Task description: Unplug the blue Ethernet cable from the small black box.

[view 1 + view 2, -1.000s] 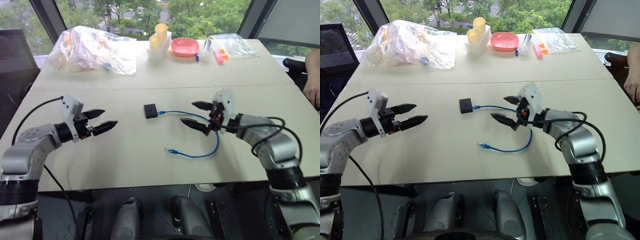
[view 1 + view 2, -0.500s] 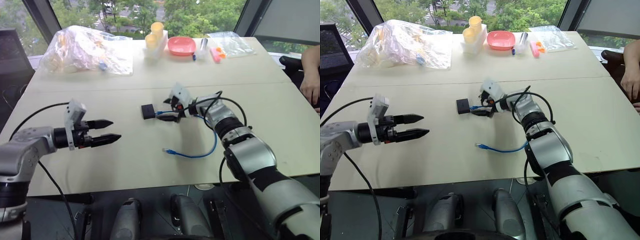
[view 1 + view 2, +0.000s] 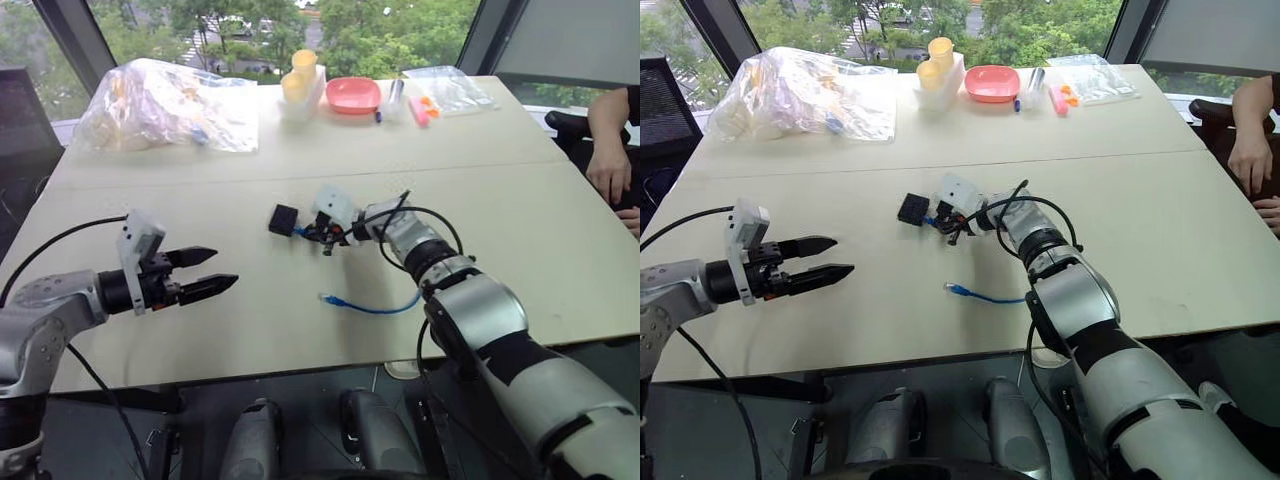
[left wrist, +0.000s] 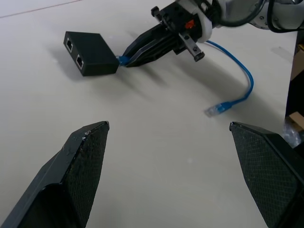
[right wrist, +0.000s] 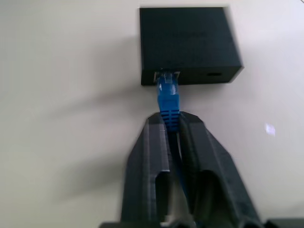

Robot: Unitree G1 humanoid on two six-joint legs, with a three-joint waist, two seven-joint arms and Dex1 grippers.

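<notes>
Right claw (image 5: 172,124) clamped on blue Ethernet cable (image 5: 168,97) beside small black box (image 5: 186,43); left claw (image 3: 207,273) apart.

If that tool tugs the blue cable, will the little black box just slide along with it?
Probably, somewhat: the small black box looks light and lies loose on the smooth table. The blue Ethernet cable, curling limply, looks floppy. The right tool pinches it beside the plug.

Right claw (image 5: 172,124) reaches forward with fingers pinched together; left claw (image 3: 208,272) hangs spread apart.
</notes>
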